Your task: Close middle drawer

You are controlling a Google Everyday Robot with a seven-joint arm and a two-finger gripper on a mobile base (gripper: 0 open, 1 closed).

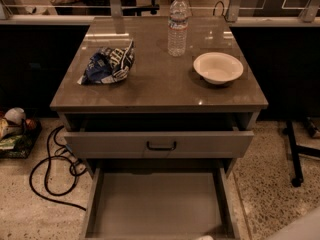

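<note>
The middle drawer [157,204] stands pulled far out toward me, a long shallow grey-beige tray with nothing in it. Its front panel and handle lie below the bottom edge of the camera view. Above it the top drawer [210,145] is slightly open, with a black bar handle [161,146] in the middle of its front. Only a pale sliver of my gripper [205,238] shows at the bottom edge, at the near end of the middle drawer. A pale part of my arm [302,229] crosses the bottom right corner.
On the cabinet top [160,91] lie a blue chip bag [107,64], a water bottle [177,25] and a white bowl [218,67]. A black cable [50,171] loops on the floor at left. A black stand leg [294,156] is at right.
</note>
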